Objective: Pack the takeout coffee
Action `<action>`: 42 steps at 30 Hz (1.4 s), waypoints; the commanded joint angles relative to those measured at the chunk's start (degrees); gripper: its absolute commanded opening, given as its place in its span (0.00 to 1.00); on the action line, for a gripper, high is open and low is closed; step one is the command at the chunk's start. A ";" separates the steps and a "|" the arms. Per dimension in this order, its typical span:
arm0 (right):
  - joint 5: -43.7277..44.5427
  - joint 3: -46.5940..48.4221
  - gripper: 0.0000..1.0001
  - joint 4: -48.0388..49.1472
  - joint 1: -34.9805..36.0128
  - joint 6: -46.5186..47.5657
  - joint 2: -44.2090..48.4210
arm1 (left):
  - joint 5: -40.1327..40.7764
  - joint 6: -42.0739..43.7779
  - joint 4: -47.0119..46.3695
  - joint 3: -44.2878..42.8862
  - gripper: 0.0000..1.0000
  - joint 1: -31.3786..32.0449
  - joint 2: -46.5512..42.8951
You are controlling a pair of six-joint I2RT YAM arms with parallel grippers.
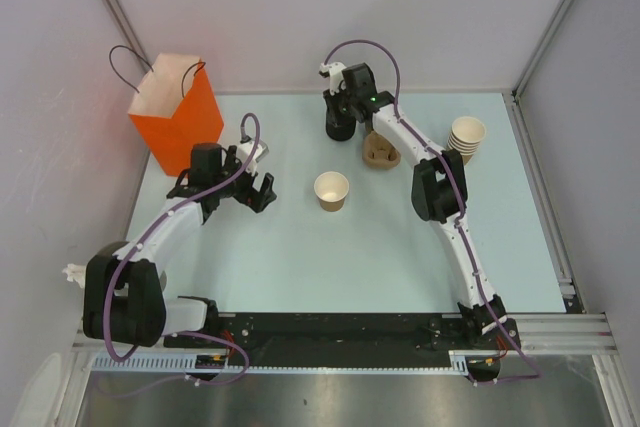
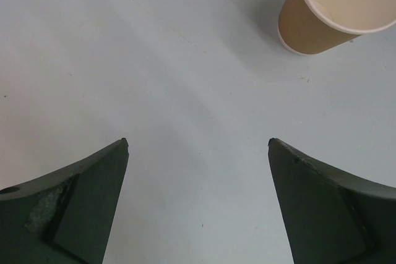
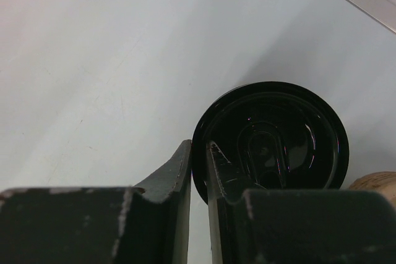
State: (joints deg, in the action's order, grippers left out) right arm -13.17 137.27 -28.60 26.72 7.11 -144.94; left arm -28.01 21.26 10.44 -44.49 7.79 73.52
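Note:
The kraft-tan paper cup stands upright, without a lid, mid-table; its pale inside shows. It also shows at the top right of the left wrist view. My left gripper is open and empty, left of the cup and apart from it; its fingers frame bare table. My right gripper is at the far middle of the table, shut on the left rim of the round black lid, which also shows in the top view. One finger is outside the rim, the other inside.
An orange paper bag stands open at the far left. A moulded brown cup carrier lies right of the lid. A stack of tan cups stands at the far right. Grey walls close in the table.

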 commanded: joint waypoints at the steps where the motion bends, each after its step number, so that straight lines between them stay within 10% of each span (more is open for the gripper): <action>1: -1.07 0.89 0.16 0.83 -0.27 -0.87 4.14 | -0.47 1.68 -0.86 -2.27 0.99 -0.06 0.31; 21: -0.18 -5.87 0.08 1.62 -0.79 3.43 15.82 | -1.08 2.03 -0.59 -2.18 0.99 0.03 -1.18; 42: -44.75 -42.25 0.11 -35.37 2.62 25.84 61.70 | -19.62 26.90 8.38 -11.67 1.00 10.31 -23.32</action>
State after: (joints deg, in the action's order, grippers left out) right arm -50.92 100.86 -55.24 26.76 27.75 -85.23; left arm -39.59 42.94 21.74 -53.98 16.84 51.81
